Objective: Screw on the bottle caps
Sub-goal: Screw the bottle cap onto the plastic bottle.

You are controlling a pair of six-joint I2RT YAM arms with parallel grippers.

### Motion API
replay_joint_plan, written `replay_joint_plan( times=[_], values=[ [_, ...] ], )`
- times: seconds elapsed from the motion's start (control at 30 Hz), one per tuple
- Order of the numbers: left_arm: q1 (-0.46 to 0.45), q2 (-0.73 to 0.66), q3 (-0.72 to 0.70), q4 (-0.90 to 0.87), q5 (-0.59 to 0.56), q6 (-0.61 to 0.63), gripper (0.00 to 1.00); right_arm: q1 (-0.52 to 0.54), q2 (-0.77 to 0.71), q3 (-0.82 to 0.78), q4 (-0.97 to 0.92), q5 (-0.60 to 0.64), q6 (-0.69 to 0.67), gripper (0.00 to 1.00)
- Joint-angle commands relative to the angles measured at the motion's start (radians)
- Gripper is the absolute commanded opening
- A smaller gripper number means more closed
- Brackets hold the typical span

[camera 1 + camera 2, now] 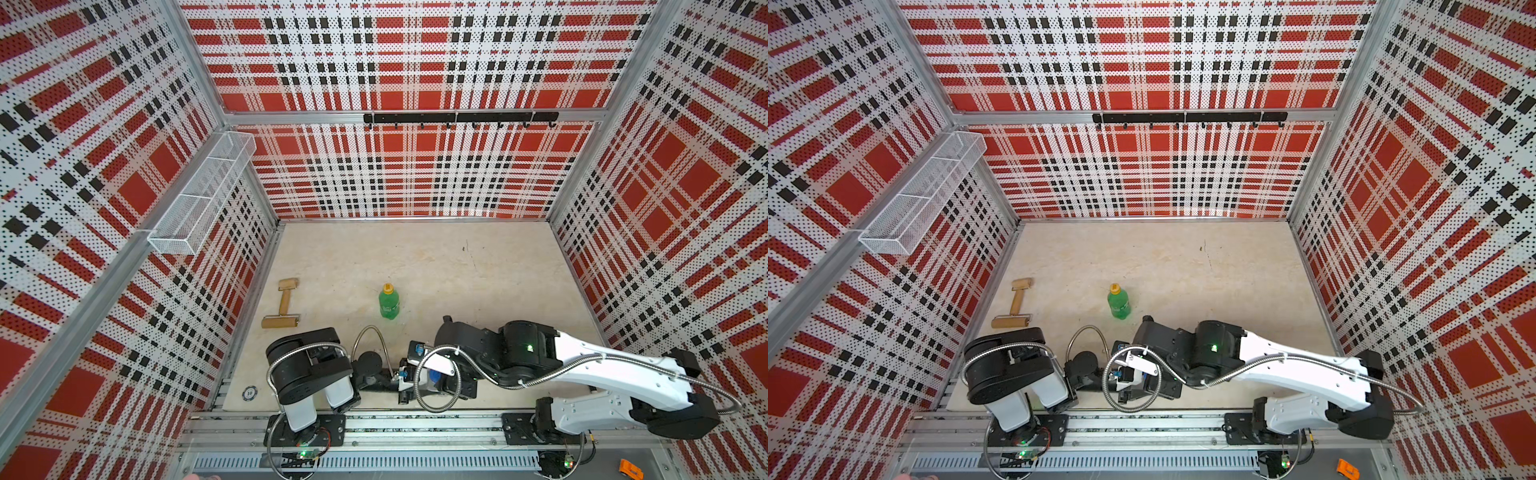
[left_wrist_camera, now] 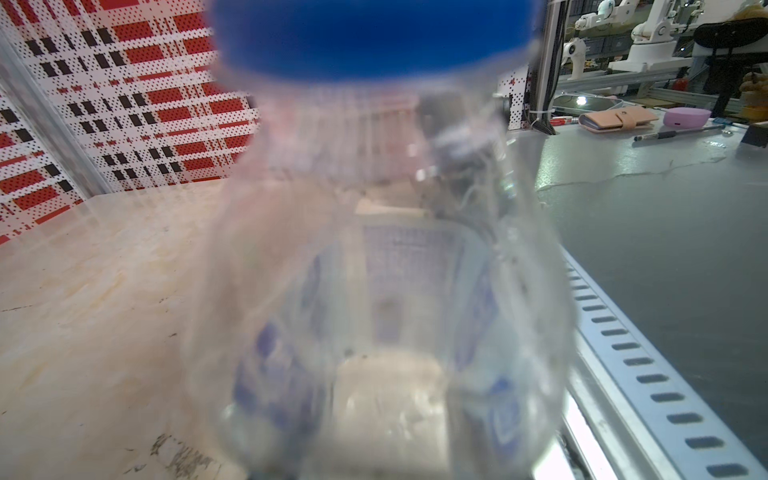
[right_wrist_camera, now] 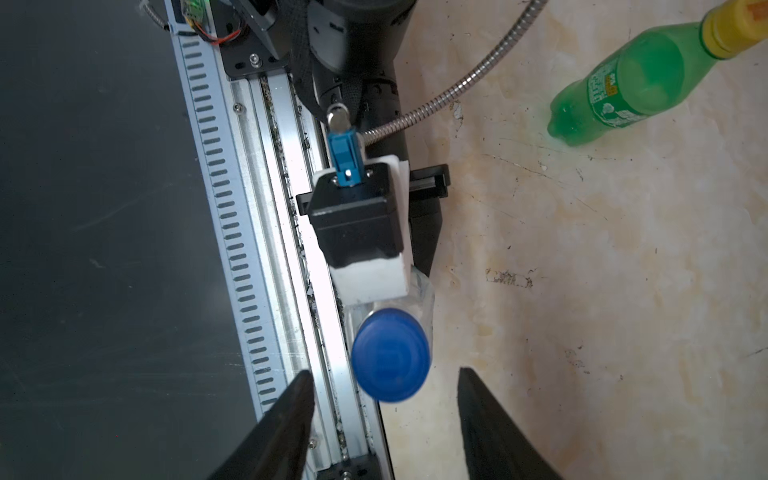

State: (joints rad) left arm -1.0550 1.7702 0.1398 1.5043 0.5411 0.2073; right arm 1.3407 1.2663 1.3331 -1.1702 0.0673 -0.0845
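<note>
My left gripper [image 1: 409,380] is shut on the clear bottle [image 2: 374,291] and holds it near the table's front edge. The blue cap [image 2: 374,37] sits on the bottle's neck. In the right wrist view my right gripper [image 3: 384,372] is open. Its two dark fingers [image 3: 291,415] stand apart on either side of the blue cap [image 3: 390,357] without touching it. The green bottle [image 1: 389,303] stands upright mid-table with the yellow cap [image 1: 387,288] on it, clear of both arms. It also appears in the right wrist view as the green bottle [image 3: 623,87].
A wooden roller [image 1: 282,305] lies at the left of the table. A dark chip marked 10 [image 1: 249,392] sits at the front left corner. The slotted metal rail [image 3: 232,249] runs along the front edge. A wire basket [image 1: 203,195] hangs on the left wall.
</note>
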Motion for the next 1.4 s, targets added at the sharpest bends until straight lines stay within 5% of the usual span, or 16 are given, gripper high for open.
replay_joint_plan(
  times=[0.0,0.73,1.37],
  values=[
    [0.004,0.012,0.021,-0.028,0.033,-0.011,0.38,0.002,0.013,0.018,0.005,-0.011,-0.104,0.57],
    [-0.010,0.008,0.021,-0.036,0.017,0.013,0.36,-0.034,0.068,-0.035,0.018,0.000,-0.123,0.41],
    [-0.010,0.012,0.016,-0.008,0.003,0.015,0.36,-0.040,0.097,-0.057,0.059,0.034,-0.077,0.41]
  ],
)
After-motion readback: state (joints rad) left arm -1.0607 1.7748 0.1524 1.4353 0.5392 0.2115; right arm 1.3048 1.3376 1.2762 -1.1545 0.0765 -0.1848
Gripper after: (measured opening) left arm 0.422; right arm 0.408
